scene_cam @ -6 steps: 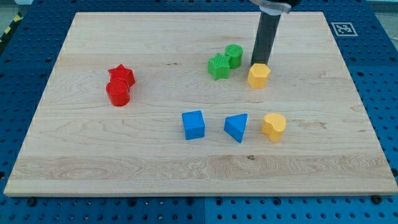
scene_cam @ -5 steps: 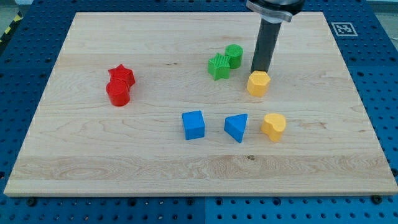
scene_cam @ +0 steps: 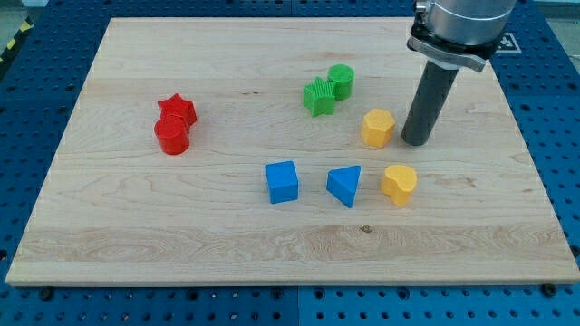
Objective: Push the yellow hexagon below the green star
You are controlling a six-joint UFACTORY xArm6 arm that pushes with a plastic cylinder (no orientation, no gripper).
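Camera view: wooden board point(scene_cam: 181, 235) on a blue perforated bench point(scene_cam: 27, 109); all four board edges show.
Open room: wide bare wood along the view's bottom below the blue blocks, and across the view's top left above the red pair.
Right edge: a bare strip of wood lies between my tip and the board's right edge.
My tip point(scene_cam: 415, 142): just to the view's right of the yellow hexagon, a narrow gap between them, not touching as far as can be seen.
Rod pose: dark rod close to upright, leaning slightly toward the view's top right, where it joins a metal collar at the frame's top.
Jaws: none on this arm; it ends in a plain rod, so nothing opens or closes.
Yellow hexagon point(scene_cam: 378, 128): below and to the view's right of the green star, apart from it.
Green star point(scene_cam: 319, 97): touching the green cylinder point(scene_cam: 341, 81) at its upper right.
Yellow heart point(scene_cam: 398, 184): below my tip, near the blue triangle point(scene_cam: 344, 186).
Blue cube point(scene_cam: 282, 181): left of the triangle.
Red star point(scene_cam: 178, 110): touching the red cylinder point(scene_cam: 171, 136), well apart at the view's left.
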